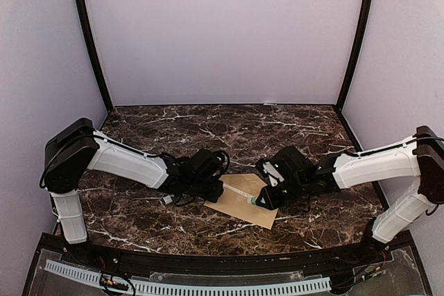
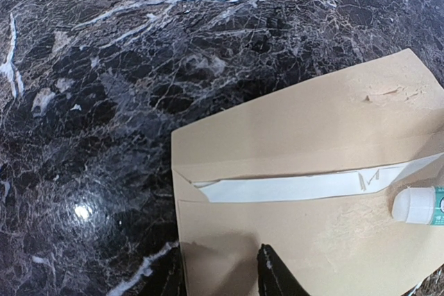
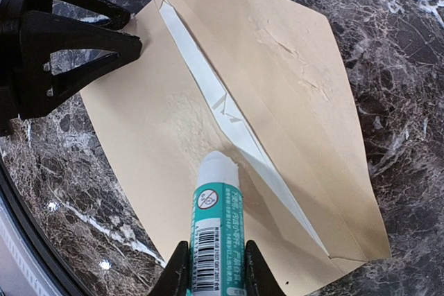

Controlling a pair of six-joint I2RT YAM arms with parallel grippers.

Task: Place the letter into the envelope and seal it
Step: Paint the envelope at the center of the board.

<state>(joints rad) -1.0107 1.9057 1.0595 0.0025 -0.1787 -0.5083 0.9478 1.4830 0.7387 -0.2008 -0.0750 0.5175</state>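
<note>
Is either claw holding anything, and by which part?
Yes: the right gripper clamps the glue stick by its labelled lower barrel. The left gripper holds nothing; its open fingers sit at the edge of the envelope.

Overhead rear view; both wrist close-ups on envelope (image 2: 312, 129)

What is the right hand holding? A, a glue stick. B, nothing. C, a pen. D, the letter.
A: the right hand grips a glue stick with a white tip and a green label, pointed down at the envelope.
</note>
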